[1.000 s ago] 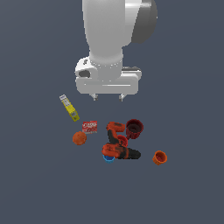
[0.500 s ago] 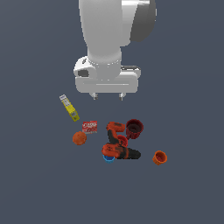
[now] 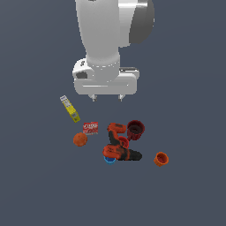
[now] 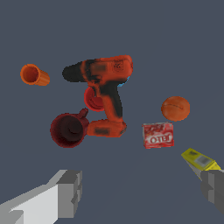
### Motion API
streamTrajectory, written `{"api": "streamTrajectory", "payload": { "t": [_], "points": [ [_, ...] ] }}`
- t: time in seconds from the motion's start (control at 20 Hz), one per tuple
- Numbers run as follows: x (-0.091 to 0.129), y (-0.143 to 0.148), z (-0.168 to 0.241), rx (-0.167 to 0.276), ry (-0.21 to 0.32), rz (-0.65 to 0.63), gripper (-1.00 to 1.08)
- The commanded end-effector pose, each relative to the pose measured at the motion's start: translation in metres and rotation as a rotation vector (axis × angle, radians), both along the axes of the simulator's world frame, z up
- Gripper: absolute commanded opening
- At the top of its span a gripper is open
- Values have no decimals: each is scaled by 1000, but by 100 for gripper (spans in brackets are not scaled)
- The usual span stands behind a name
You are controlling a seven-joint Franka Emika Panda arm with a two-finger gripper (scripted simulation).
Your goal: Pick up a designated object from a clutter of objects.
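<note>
The gripper [image 3: 106, 98] hangs with jaws apart over the clutter, while the yellow box [image 3: 69, 108] lies aside near the packet [image 3: 90, 128], so a careless descent might catch the packet.

The robot is a bulky arm of smooth, glossy white cylindrical segments [image 3: 103, 31], with a rounded grey cap [image 3: 142, 24] closing one joint on the exterior view's right. Below sits a wide, flat white hand block with softly rounded corners and a small dark recess at one end. The white gripper [image 3: 106, 98] carries two short pale fingers (mere nubs in the exterior view), tipped with blocky grey pads [image 4: 70, 192] in the wrist view.
</note>
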State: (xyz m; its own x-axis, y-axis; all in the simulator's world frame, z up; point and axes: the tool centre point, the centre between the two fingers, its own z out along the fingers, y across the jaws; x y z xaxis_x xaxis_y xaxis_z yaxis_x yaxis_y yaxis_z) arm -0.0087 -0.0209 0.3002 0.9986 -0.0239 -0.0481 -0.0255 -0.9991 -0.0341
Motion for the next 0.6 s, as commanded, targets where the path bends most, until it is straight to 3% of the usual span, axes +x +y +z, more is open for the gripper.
{"api": "streamTrajectory", "payload": {
  "t": [0.0,0.55],
  "points": [
    [-1,-6,-4,2,-1,12,100],
    [-10,-51,-35,13,-15,116,100]
  ]
}}
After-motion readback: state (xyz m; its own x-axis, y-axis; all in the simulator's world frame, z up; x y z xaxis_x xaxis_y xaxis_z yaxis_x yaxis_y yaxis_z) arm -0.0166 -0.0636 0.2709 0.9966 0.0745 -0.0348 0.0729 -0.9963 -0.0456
